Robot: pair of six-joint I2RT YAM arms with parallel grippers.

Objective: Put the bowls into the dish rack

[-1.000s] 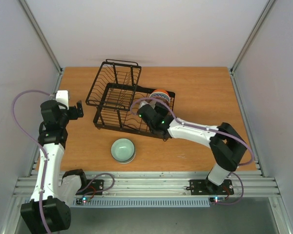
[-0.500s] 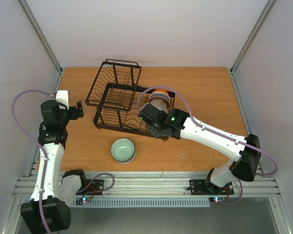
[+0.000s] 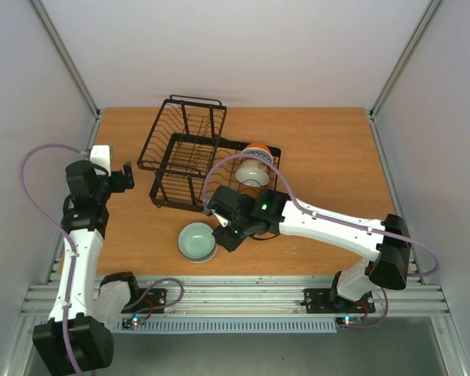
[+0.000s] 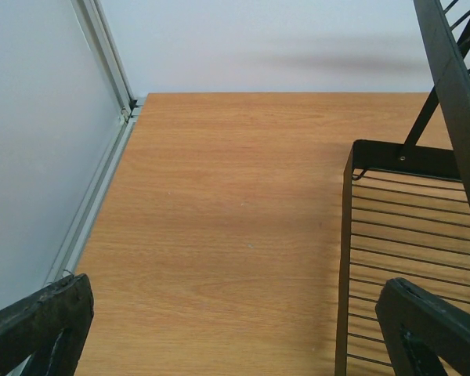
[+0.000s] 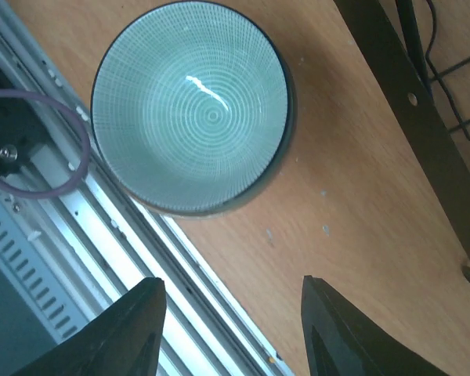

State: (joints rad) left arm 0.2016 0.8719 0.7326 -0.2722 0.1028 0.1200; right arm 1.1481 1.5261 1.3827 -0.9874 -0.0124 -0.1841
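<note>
A pale green bowl (image 3: 197, 240) sits on the table near the front edge; it fills the upper left of the right wrist view (image 5: 189, 106). My right gripper (image 3: 223, 233) is open and empty, just right of this bowl (image 5: 231, 294). The black wire dish rack (image 3: 184, 153) stands at the back middle. An orange-rimmed bowl (image 3: 256, 150) and a white bowl (image 3: 252, 174) stand on edge in its right part. My left gripper (image 3: 128, 175) is open and empty, left of the rack, whose wire edge shows in the left wrist view (image 4: 392, 235).
The table's front edge and metal rails (image 5: 102, 227) lie just beside the green bowl. A side wall with a metal frame (image 4: 102, 157) stands left of the left arm. Bare wood (image 3: 329, 149) lies right of the rack.
My right gripper has left the rack's right part and moved forward and left to the green bowl. The white bowl now stands in the rack beside the orange-rimmed one. The left arm has not moved.
</note>
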